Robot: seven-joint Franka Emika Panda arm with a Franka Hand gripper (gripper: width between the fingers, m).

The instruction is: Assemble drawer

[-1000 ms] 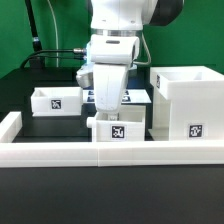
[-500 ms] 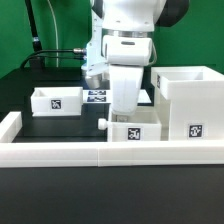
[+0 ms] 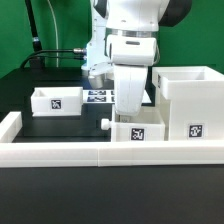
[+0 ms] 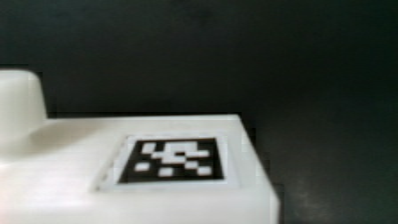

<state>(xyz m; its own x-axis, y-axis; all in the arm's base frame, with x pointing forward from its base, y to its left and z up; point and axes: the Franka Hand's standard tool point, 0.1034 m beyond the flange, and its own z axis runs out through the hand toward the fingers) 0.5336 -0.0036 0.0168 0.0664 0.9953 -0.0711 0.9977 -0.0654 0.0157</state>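
The drawer's large boxy casing (image 3: 186, 102) stands at the exterior view's right, open side up, with a tag on its front. One small knobbed tray (image 3: 57, 100) sits at the left. The other small tray (image 3: 137, 130) stands right beside the casing, its knob (image 3: 104, 124) pointing left. My gripper (image 3: 133, 116) reaches down into this tray and is shut on its wall; the fingertips are hidden. The wrist view shows only this tray's tagged face (image 4: 175, 160) and its knob (image 4: 18, 100), very close.
A long low white rail (image 3: 60, 152) runs along the front, with an end piece at the left (image 3: 10, 125). The marker board (image 3: 98, 96) lies flat behind the gripper. A black cable hangs at the back left before a green backdrop.
My gripper and the small tray have slid a little to the exterior view's right, beside the casing. The left tray and casing have not moved.
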